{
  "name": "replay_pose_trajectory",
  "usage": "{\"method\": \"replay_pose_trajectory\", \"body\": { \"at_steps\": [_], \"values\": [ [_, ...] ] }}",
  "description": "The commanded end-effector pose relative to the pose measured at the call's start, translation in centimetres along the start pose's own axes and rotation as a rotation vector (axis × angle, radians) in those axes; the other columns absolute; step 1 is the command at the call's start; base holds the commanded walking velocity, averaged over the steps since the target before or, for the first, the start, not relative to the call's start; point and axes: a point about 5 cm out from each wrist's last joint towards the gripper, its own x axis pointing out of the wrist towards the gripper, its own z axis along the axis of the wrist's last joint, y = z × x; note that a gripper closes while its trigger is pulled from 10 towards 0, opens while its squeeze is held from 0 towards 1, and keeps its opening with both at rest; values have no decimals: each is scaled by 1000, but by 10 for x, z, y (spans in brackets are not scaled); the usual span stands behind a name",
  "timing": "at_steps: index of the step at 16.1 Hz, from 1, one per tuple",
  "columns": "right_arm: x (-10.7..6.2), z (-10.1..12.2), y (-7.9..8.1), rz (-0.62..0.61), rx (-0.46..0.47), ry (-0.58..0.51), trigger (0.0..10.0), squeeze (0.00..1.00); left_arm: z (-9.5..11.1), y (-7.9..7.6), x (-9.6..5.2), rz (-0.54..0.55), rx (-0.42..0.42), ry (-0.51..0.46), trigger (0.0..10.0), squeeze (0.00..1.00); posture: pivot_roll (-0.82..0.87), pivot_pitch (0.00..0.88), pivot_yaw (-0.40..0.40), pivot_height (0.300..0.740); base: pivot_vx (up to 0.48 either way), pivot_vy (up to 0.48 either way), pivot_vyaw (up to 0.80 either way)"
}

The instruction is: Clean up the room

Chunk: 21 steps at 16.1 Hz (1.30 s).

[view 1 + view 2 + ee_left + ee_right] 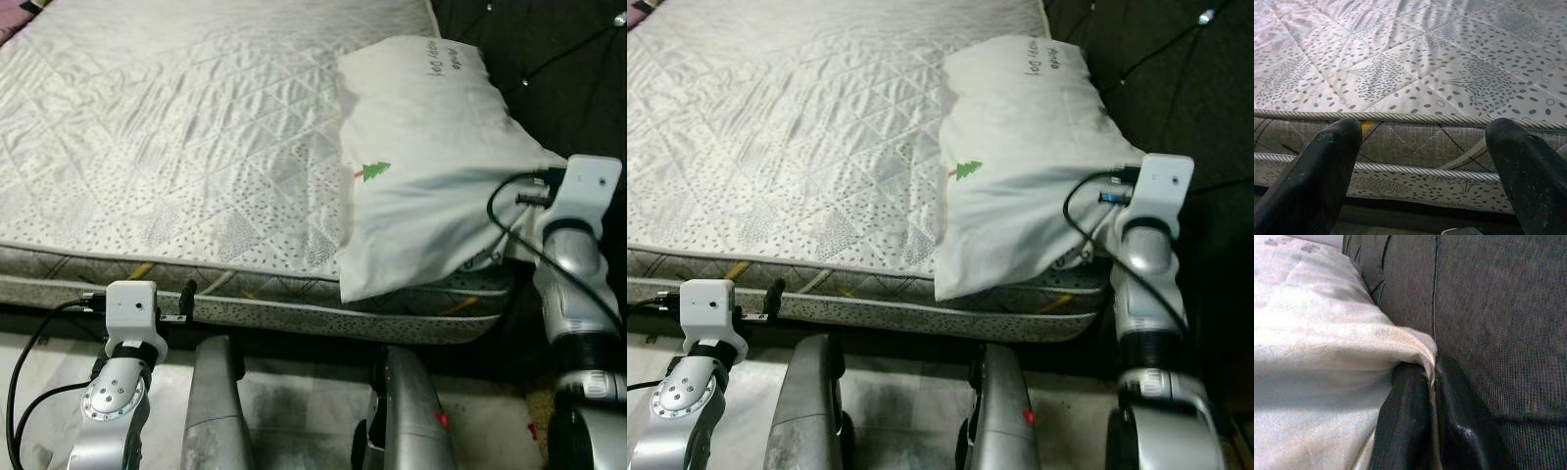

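Observation:
A white pillow (431, 157) with a small green tree print lies at the right side of the quilted mattress (176, 137), its lower end hanging over the front edge. My right gripper (1432, 377) is shut on a fold of the pillow's (1317, 347) fabric at its right edge, beside a dark grey fabric surface (1498, 308); in the eye views its fingers are hidden under the pillow, behind the right wrist (578, 196). My left gripper (1425, 147) is open, held low in front of the mattress's (1425, 63) piped front edge, touching nothing.
The mattress's side band (294, 308) runs across just ahead of my legs (216, 411). To the right of the bed is a dark surface (558, 59). Pale floor (304, 392) lies below the bed.

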Motion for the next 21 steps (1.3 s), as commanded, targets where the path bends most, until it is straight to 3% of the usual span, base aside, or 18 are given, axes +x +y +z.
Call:
{"method": "replay_pose_trajectory", "body": {
  "at_steps": [1, 6, 7, 8, 9, 10, 13, 17, 18, 21],
  "values": [
    [-12, -1, 1, 1, 10, -21, 0, 0, -3, 2, -2, 0, 8, 12, 10000, 0, 102, 94, -19, 547, 0, 0, 0],
    [-64, -34, 40, 149, 33, 79, 0, 0, -6, 2, -5, 3, 7, 24, 10000, 0, 98, 93, -18, 547, 0, 0, 0],
    [-69, -38, 48, 184, 36, 113, 4471, 0, -7, 2, -5, 3, 5, 27, 10000, 0, 97, 93, -21, 547, 0, 0, 0],
    [-68, -39, 53, 199, 39, 128, 10000, 0, -7, 1, -4, 3, 5, 28, 10000, 0, 96, 97, -24, 547, 0, 0, 0],
    [-64, -36, 54, 195, 35, 117, 10000, 325, -7, 1, -4, 3, 5, 27, 10000, 0, 96, 110, -23, 547, 0, 0, 0],
    [-57, -30, 54, 192, 39, 92, 10000, 1000, -7, 1, -3, 5, 4, 27, 10000, 0, 97, 104, -28, 547, 0, 0, 0],
    [-47, -19, 52, 178, 22, 55, 10000, 1000, -7, 3, -4, 16, 1, 27, 10000, 0, 96, 106, -32, 547, 0, 0, 0],
    [-49, -14, 50, 163, -14, 10, 10000, 1000, -7, 4, -4, 25, 1, 24, 10000, 0, 95, 101, -32, 547, 0, 0, 0],
    [-51, -1, 54, 193, -43, -77, 10000, 1000, -7, 4, -3, 25, 4, 21, 10000, 0, 90, 95, -29, 547, 0, 0, 0],
    [-57, 14, 62, 240, -78, -181, 10000, 1000, -6, 4, -1, 23, 6, 18, 10000, 0, 87, 93, -33, 547, 0, 0, 0]
  ]
}}
